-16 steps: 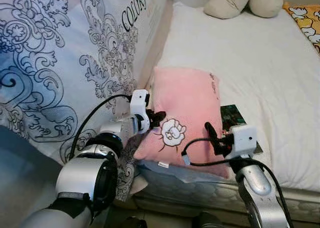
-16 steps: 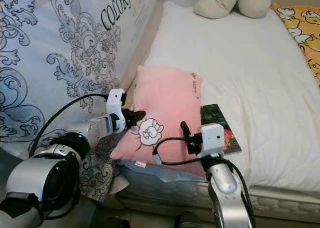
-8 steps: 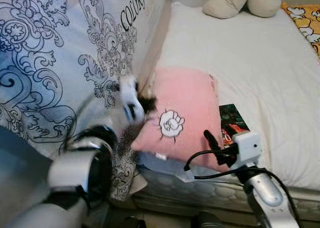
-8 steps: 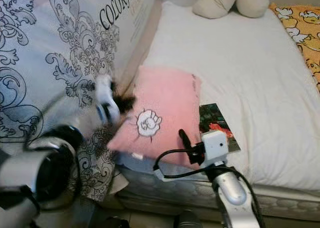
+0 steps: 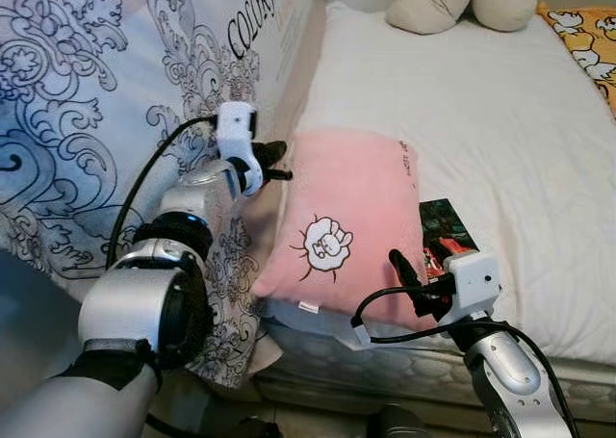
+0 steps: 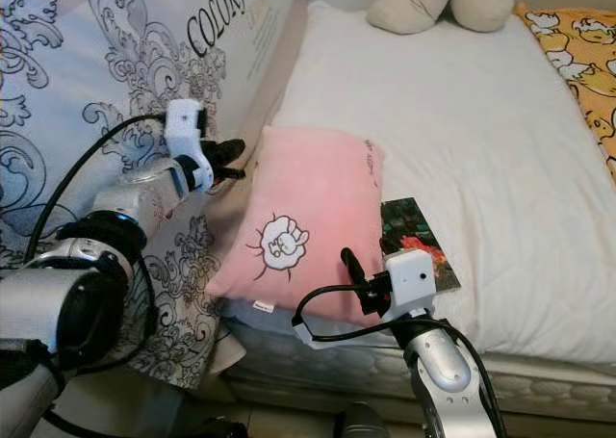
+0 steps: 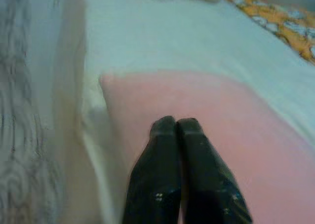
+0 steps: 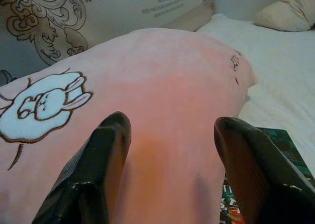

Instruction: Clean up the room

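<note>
The pink pillow point(image 5: 351, 228) lies mid-frame at the bed's point(image 5: 500, 120) near edge, not yet gripped, so tidying looks barely begun: left hand point(image 5: 272, 162) clenched empty beside its upper-left corner, right hand point(image 8: 170, 150) spread wide over its lower end.

Home bedroom: bed point(image 5: 500, 120), pink pillow point(image 5: 351, 221)

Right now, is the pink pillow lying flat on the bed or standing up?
Lying flat. The pink pillow rests on the white bed with its bunny picture facing up.
</note>
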### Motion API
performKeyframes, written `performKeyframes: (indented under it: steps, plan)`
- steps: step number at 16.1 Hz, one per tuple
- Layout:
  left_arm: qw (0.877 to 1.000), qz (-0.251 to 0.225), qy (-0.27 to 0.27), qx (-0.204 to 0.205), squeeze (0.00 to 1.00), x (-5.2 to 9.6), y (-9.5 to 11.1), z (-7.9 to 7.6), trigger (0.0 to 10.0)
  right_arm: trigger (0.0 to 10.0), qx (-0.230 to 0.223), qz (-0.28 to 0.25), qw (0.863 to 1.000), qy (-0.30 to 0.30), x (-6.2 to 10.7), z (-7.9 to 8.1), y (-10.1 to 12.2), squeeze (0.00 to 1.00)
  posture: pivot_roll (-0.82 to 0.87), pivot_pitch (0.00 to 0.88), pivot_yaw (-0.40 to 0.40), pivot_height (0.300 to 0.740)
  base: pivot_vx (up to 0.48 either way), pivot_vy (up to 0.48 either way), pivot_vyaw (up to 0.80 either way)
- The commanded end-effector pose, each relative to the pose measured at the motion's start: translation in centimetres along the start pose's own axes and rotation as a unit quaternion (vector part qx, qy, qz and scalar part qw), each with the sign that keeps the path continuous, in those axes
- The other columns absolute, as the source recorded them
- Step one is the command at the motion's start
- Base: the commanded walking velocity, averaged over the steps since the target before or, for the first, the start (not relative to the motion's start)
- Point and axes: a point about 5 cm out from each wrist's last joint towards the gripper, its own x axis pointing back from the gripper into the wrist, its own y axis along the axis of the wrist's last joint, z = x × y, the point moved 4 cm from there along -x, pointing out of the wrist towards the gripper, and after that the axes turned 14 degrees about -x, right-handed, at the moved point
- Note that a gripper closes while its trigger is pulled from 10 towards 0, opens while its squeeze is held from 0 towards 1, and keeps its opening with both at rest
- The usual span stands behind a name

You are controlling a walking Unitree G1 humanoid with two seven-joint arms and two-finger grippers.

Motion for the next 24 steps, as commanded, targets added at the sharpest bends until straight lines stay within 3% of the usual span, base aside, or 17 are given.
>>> performKeyframes:
  steps: [1, 2, 3, 5, 9, 13, 16, 20, 21, 24]
  plan:
    - [0.996, -0.044, -0.013, -0.072, 1.0, -0.1, 1.8, -0.5, 10.0, 10.0, -0.005, 0.0, 1.0, -0.002, 0.1, 0.0, 0.1, 0.0, -0.23, 0.0, 0.078, 0.704, 0.0, 0.0, 0.0]
    - [0.99, -0.05, -0.027, -0.126, 1.0, 0.0, 1.8, -1.2, 10.0, 10.0, -0.005, 0.001, 1.0, -0.002, 0.2, -0.1, 0.0, 0.0, -0.23, 0.0, 0.077, 0.704, 0.0, 0.0, 0.0]
    - [0.974, -0.018, -0.059, -0.219, 1.0, 0.3, 0.0, -2.0, 10.0, 10.0, -0.003, 0.007, 1.0, -0.001, 0.7, -0.4, -0.1, 0.0, -0.22, 0.0, 0.069, 0.704, 0.0, 0.0, 0.0]
    - [0.965, 0.017, -0.058, -0.254, 1.0, 0.6, -1.5, -1.5, 10.0, 10.0, 0.0, 0.012, 1.0, 0.001, 0.8, -0.7, -0.2, 0.0, -0.22, 0.0, 0.063, 0.704, 0.0, 0.0, 0.0]
    - [0.955, 0.006, -0.024, -0.295, 1.0, 0.9, -0.6, -0.2, 10.0, 10.0, 0.003, 0.006, 1.0, 0.001, 0.6, -0.9, 0.3, 0.0, -0.22, 0.0, 0.058, 0.704, 0.0, 0.0, 0.0]
    - [0.981, 0.016, 0.001, -0.191, 1.0, 0.7, -1.6, 0.1, 10.0, 10.0, -0.003, -0.001, 1.0, 0.0, 0.1, -0.6, 0.4, 0.0, -0.22, 0.0, 0.064, 0.704, 0.0, 0.0, 0.0]
    - [0.997, 0.056, -0.01, -0.053, 1.0, 0.3, -3.2, -0.8, 10.0, 10.0, -0.005, -0.006, 1.0, 0.002, -0.4, -0.3, 0.6, 0.0, -0.22, 0.0, 0.062, 0.704, 0.0, 0.0, 0.0]
    - [0.997, 0.031, -0.049, -0.041, 1.0, 0.1, -0.7, -0.8, 10.0, 10.0, -0.004, -0.008, 1.0, 0.003, -0.5, -0.4, 0.7, 0.0, -0.22, 0.0, 0.059, 0.704, 0.0, 0.0, 0.0]
    - [0.995, 0.048, -0.081, -0.038, 1.0, 0.2, -0.9, -1.2, 10.0, 10.0, -0.003, -0.007, 1.0, 0.003, -0.6, -0.3, 0.6, 0.0, -0.22, 0.0, 0.061, 0.704, 0.0, 0.0, 0.0]
    - [0.99, 0.073, -0.113, -0.045, 1.0, 0.5, -1.8, -1.8, 10.0, 10.0, -0.003, -0.007, 1.0, 0.006, -0.7, -0.2, 0.6, 0.0, -0.22, 0.0, 0.061, 0.704, 0.0, 0.0, 0.0]
